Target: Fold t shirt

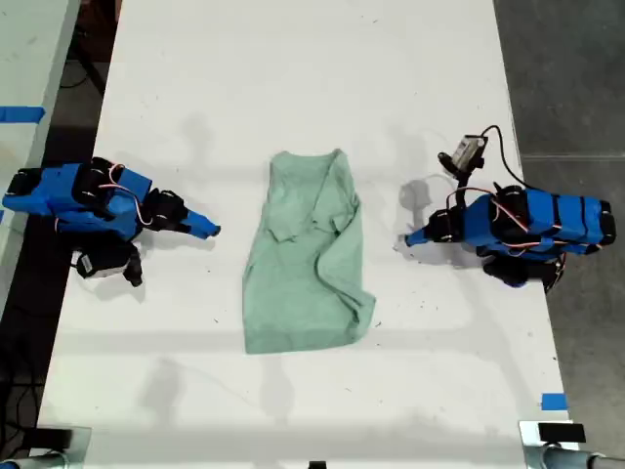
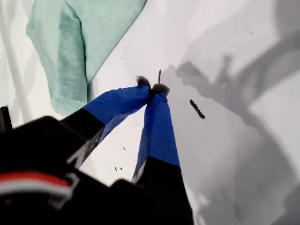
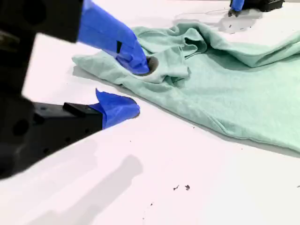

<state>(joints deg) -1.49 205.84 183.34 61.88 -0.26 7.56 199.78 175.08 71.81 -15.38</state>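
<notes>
Blue tips of my first gripper [image 2: 151, 89] meet, clenched on nothing; my second gripper [image 3: 126, 86] gapes beside the shirt [image 1: 305, 256], mid-table. Pinching one layer could undo the fold.

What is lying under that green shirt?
Only the white table shows around the t shirt. Its folded layers cover whatever might be beneath, so I cannot tell.

The shirt [image 1: 305, 259] is soft, matt, wrinkled cloth. My fingers [image 2: 157, 126] are wrapped in smooth blue tape, fuzzy at the tips. The bench [image 1: 293, 78] beneath them is smooth, white, faintly speckled.
</notes>
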